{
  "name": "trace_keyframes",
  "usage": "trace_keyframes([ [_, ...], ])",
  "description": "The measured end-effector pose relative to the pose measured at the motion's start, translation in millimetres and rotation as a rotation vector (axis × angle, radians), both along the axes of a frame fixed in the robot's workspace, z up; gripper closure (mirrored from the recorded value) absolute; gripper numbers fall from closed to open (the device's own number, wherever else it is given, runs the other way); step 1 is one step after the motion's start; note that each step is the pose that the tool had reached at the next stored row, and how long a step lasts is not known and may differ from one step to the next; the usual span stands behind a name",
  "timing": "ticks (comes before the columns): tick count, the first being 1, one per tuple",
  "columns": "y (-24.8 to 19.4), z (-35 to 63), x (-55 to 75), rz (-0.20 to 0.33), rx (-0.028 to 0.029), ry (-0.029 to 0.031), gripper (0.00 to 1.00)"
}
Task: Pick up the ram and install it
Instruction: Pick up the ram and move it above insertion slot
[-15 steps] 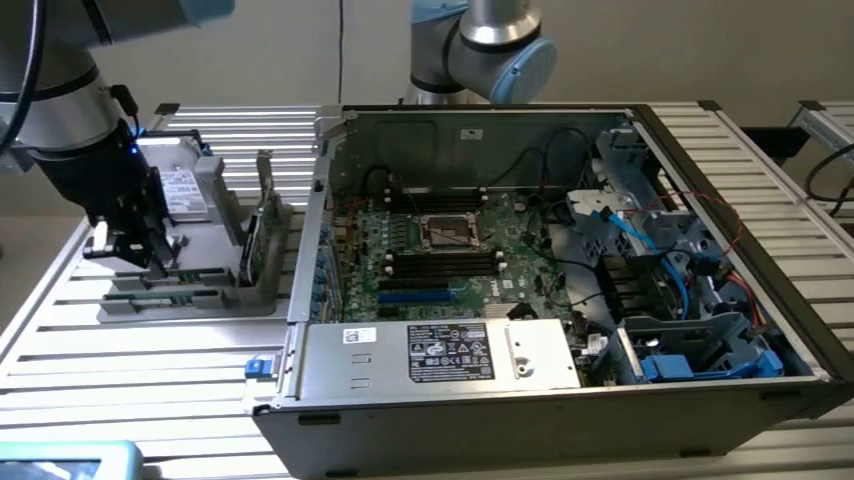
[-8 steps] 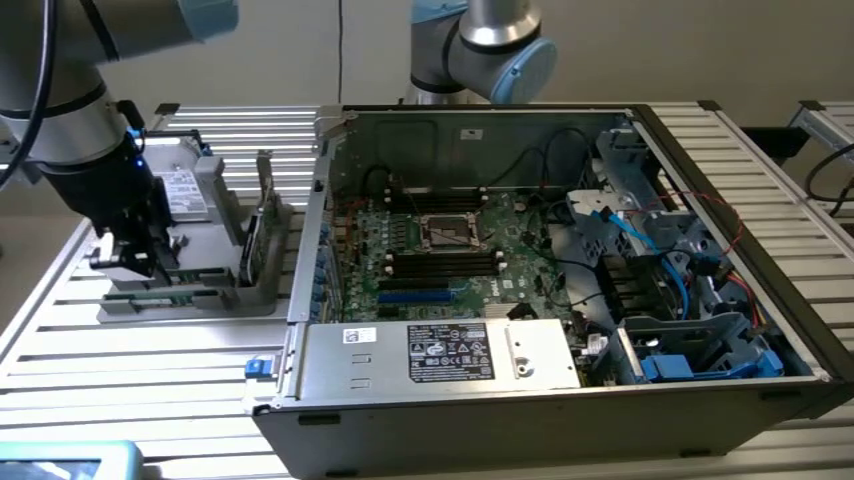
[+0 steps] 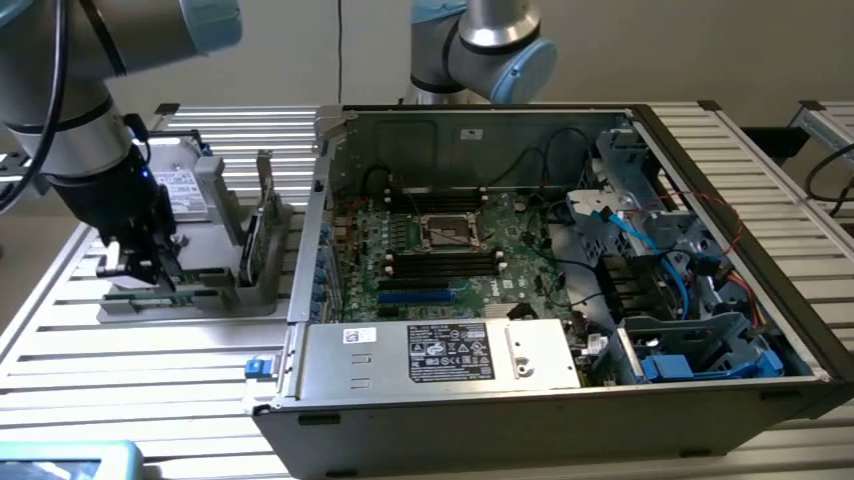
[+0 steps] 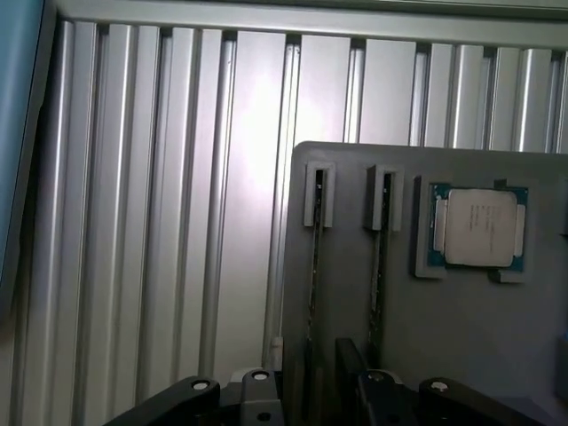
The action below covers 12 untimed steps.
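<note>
Two ram sticks stand on edge in the slots of a grey holder (image 4: 346,293). One ram (image 4: 313,266) runs down between my fingers, and the other ram (image 4: 379,266) sits in the slot beside it. My gripper (image 4: 318,390) is open and hangs just above the holder, straddling the first stick without closing on it. In the exterior view my gripper (image 3: 144,270) is low over the holder (image 3: 214,295), at the exterior view's left. The motherboard (image 3: 441,250) with its black slots (image 3: 441,265) lies inside the open computer case (image 3: 534,400).
A square silver processor chip (image 4: 479,226) rests in a pocket of the same holder. The ribbed aluminium table (image 4: 177,222) surrounds it. A second robot arm (image 3: 481,50) stands behind the case. Cables and blue drive brackets (image 3: 667,300) crowd the case on the exterior view's right.
</note>
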<state>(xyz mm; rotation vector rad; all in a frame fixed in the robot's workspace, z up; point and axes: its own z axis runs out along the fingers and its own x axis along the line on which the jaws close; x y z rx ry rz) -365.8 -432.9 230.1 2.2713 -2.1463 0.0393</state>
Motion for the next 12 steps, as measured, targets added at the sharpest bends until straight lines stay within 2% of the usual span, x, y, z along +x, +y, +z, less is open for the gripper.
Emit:
trace_keyframes([
  [12, 1.0, -10.6, 0.0, 0.000, 0.0005, 0.0000, 0.64],
])
